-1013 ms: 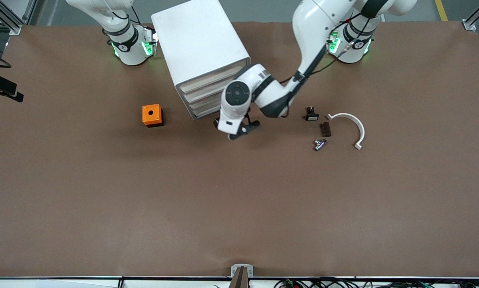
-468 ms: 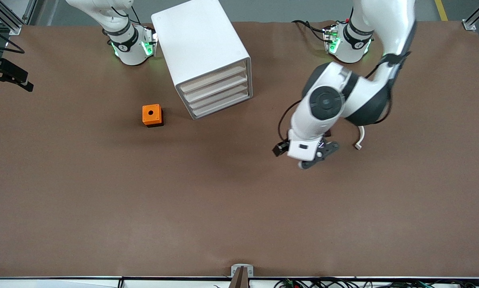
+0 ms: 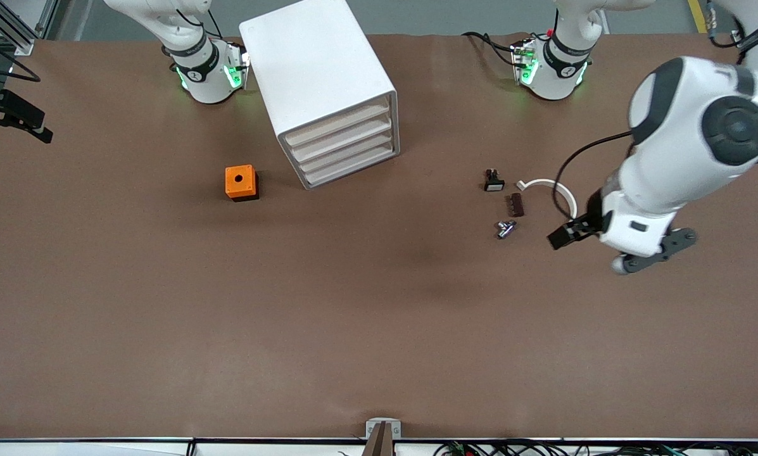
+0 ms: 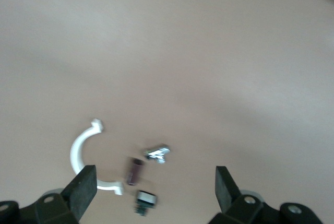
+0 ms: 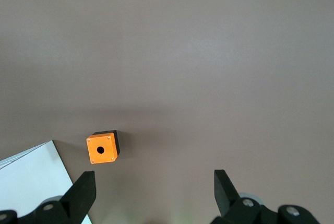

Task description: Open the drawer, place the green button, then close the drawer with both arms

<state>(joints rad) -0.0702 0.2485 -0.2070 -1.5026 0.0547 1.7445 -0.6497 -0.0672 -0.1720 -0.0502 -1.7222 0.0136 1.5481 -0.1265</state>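
Observation:
The white cabinet [image 3: 318, 69] stands near the arms' bases. Its drawer fronts [image 3: 344, 147] are all shut and flush. No green-capped button shows in any view. My left gripper [image 3: 651, 250] hangs over bare table just beside the white arc [image 3: 553, 190], toward the left arm's end. In the left wrist view the left gripper [image 4: 154, 190] is open and empty, with the small parts far below it. In the right wrist view my right gripper [image 5: 154, 192] is also open and empty. It is high over the table by the orange box [image 5: 103, 149] and a cabinet corner [image 5: 31, 182].
The orange box with a hole [image 3: 240, 182] sits beside the cabinet toward the right arm's end. A black-and-white switch [image 3: 493, 181], a brown strip [image 3: 515, 204] and a small metal piece [image 3: 505, 228] lie beside the white arc.
The left arm has swung away from the drawer fronts, past the small parts, toward its own end of the table. The drawers stay shut. Both grippers stay open.

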